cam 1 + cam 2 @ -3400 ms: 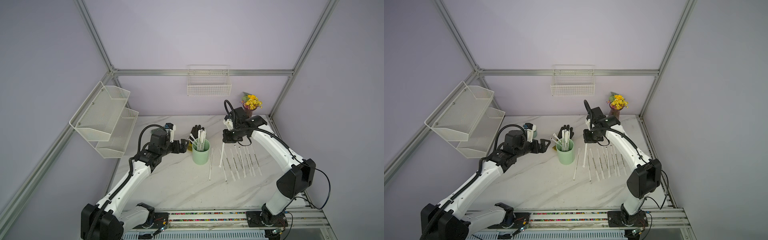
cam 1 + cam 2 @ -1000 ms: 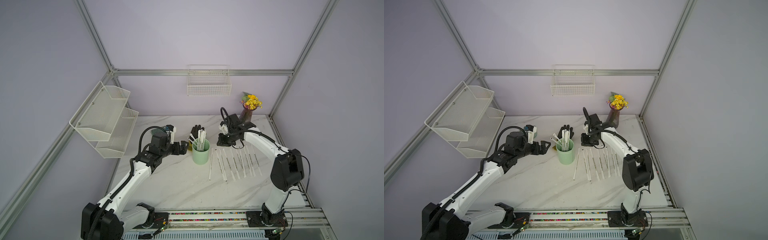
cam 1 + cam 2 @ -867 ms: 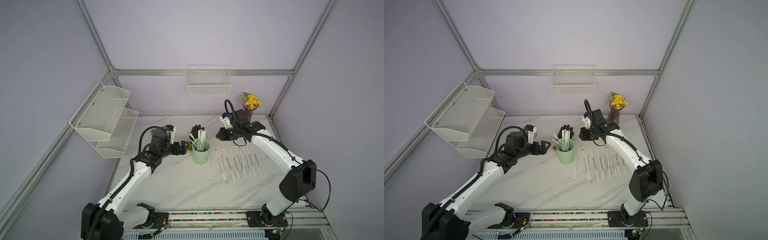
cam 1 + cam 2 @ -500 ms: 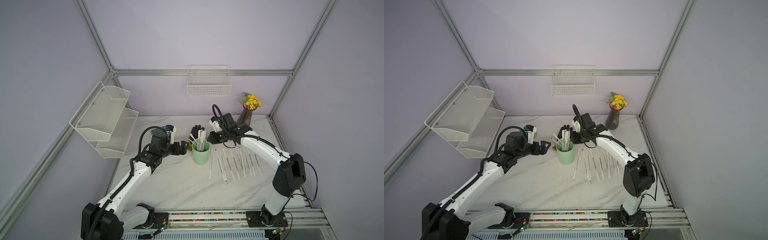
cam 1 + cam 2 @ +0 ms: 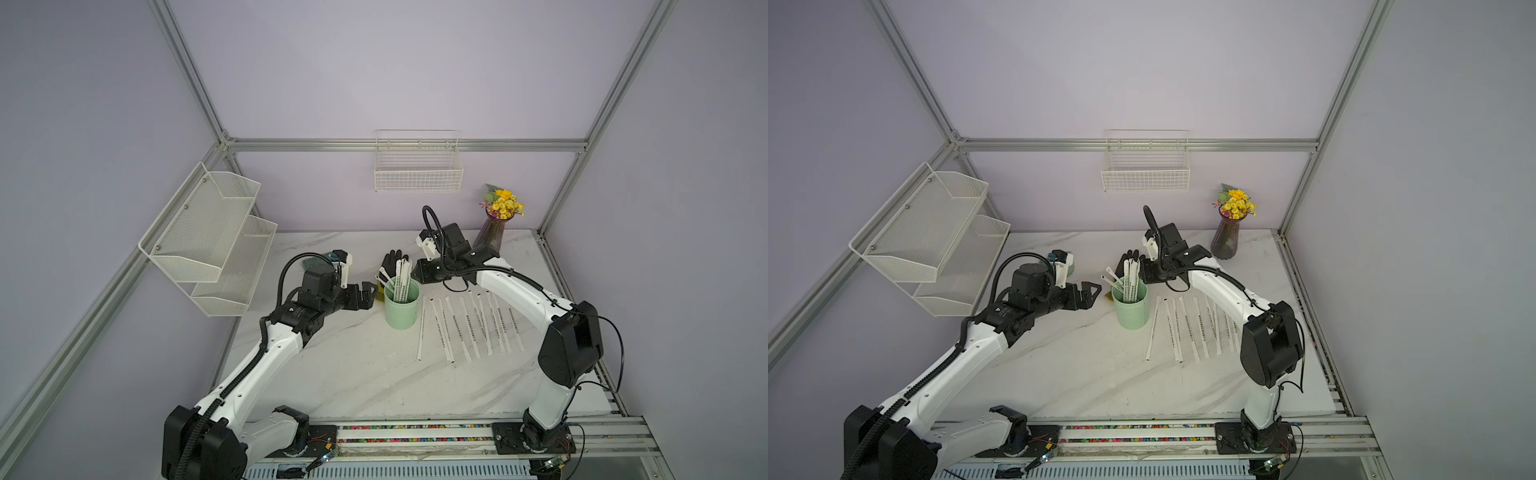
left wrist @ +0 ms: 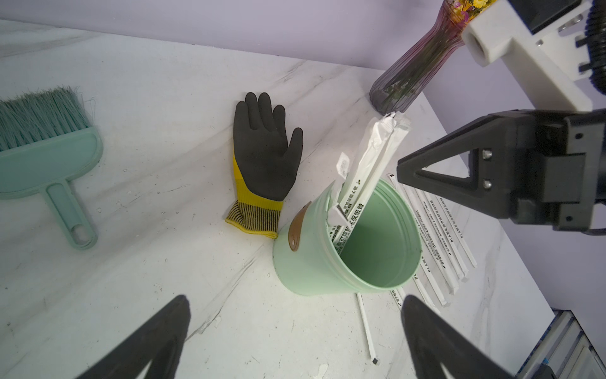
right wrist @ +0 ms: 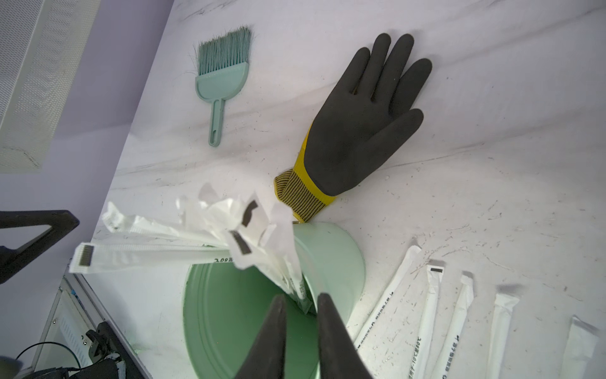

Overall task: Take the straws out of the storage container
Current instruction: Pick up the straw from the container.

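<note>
Right gripper [image 7: 301, 297] hangs right over the mouth of the storage container [image 7: 341, 262], jaws a narrow slit apart with nothing between them. That gap suits one thin wrapper, I'd say, not the whole bunch. The straws [image 7: 164, 256] standing in the container lean together against its rim on the glove [image 7: 360, 115] side. Their tops fan out above it, and that leaves open room inside for the fingers to come at them.

Left gripper [image 6: 295, 305] sits beside the container, just short of its wall, jaws spread wide and empty. It looks placed to steady the container should a pull tip it. On the container's other side a row of straws [image 5: 469, 324] lies flat on the table [image 5: 353, 374], side by side, so the job is partly done.

Only the right wrist view shows that slit between the jaws. In both top views the right gripper [image 5: 417, 272] is a dark block at the straw tops. The left wrist view gives the container's mostly bare inside, and the brush [image 6: 42, 147] beyond the glove. The top views all but hide that brush behind the left arm.
</note>
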